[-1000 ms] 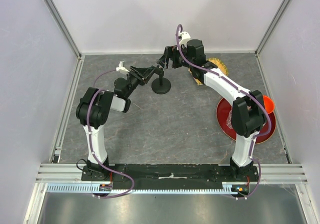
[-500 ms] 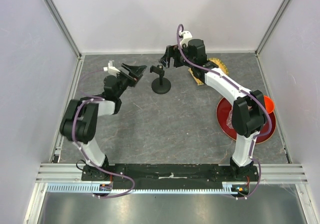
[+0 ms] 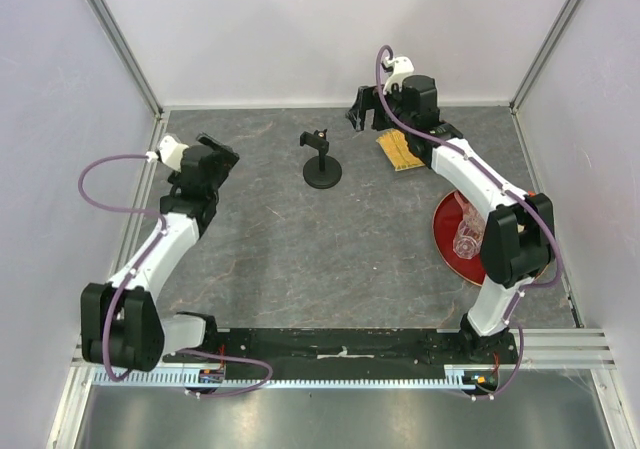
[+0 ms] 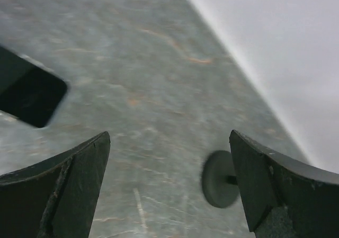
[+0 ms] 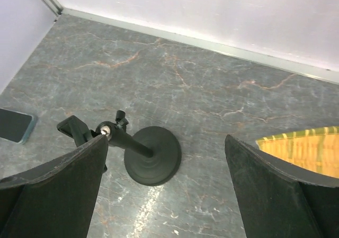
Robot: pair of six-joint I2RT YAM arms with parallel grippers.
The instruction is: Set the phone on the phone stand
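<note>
Shows the thin black rectangular phone flat on the grey marbled table at far left, well apart from the all-black disc-based phone stand, upright toward the far middle. Finds left pincer and right pincer both released, grasping nothing.

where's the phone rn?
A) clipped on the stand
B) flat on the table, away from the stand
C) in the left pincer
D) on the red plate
B: in the right wrist view the phone lies flat on the table, well apart from the stand, which holds nothing.
</note>
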